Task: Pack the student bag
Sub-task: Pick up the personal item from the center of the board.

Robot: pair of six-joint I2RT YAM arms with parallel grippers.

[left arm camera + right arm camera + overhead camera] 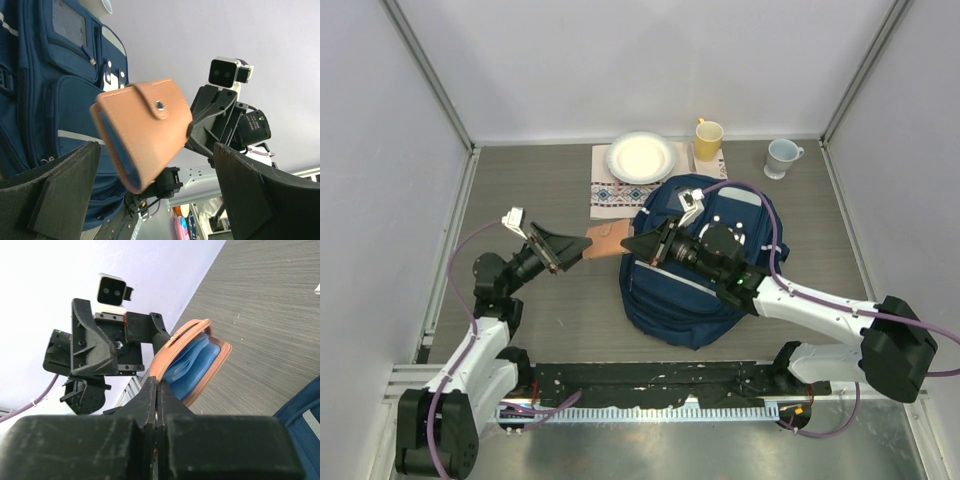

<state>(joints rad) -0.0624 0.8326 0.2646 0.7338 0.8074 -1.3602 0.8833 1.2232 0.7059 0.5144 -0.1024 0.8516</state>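
Right fingers [148, 402] clamp tan wallet [150, 140] beside student bag [690, 300]; left fingers [65, 185] apart.

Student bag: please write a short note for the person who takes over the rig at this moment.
Left gripper: open, fingers either side of the wallet, not clamping it.
Right gripper: shut on the wallet's edge, holding it in the air beside the bag.
The bag lies on the table under the right arm.
Done: wallet is off the table. Left: get it into the bag.
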